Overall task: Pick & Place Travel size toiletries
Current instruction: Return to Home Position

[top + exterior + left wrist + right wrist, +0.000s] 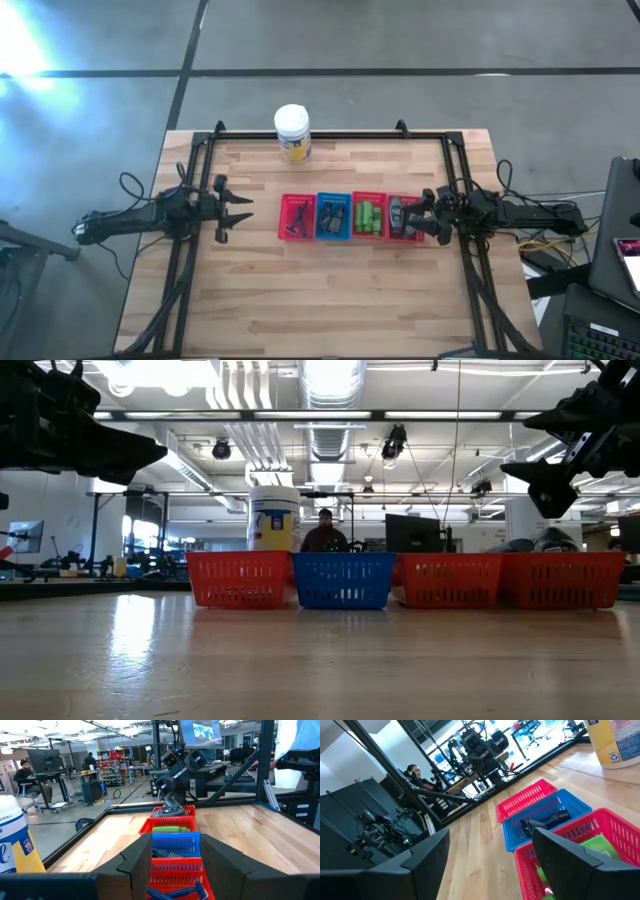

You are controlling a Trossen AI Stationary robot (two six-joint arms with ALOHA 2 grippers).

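Four small mesh baskets stand in a row at mid-table. The travel size toiletries lie inside them: thin dark sticks (296, 218) in the left red basket (283, 217), dark tubes (331, 216) in the blue basket (333, 236), green bottles (368, 217) in the third basket, grey bottles (398, 214) in the right red basket (412, 237). My right gripper (428, 212) hovers open over the right basket's outer end, nothing between its fingers (425, 855). My left gripper (247, 213) hangs open and empty, left of the row. The right wrist view shows the dark tubes (545, 820) and green bottles (592, 845).
A tall white jar with a yellow label (292, 133) stands at the table's far edge behind the baskets. Black frame rails (190, 250) run along both sides of the wooden top. A person (325, 532) sits in the room beyond.
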